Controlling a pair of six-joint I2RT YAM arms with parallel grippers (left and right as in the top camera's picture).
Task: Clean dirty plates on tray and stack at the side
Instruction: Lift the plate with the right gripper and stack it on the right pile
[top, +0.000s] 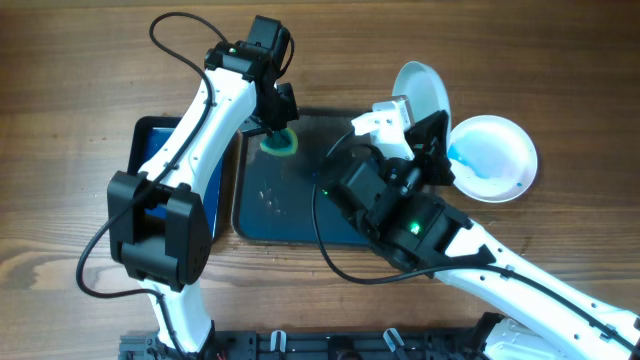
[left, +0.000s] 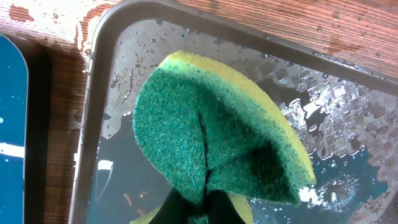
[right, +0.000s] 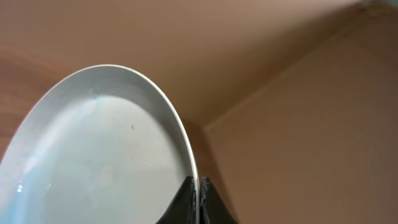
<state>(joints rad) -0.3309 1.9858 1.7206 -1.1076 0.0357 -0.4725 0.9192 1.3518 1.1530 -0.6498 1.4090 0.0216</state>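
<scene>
Your right tool (right: 199, 200) is pinching the rim of a white plate (right: 99, 155), holding it tilted on edge just beside a second plate (top: 495, 158), which is lying flat and blue-smeared on the wooden table (top: 70, 80). Your left tool (left: 198, 208) is gripping a green-and-yellow sponge (left: 211, 137) over the far-left corner of the wet tray (top: 290, 215).

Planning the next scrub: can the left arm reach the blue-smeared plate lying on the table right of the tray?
Probably not: the right gripper and its raised plate stand between the left gripper, holding the sponge, and the smeared plate.
</scene>
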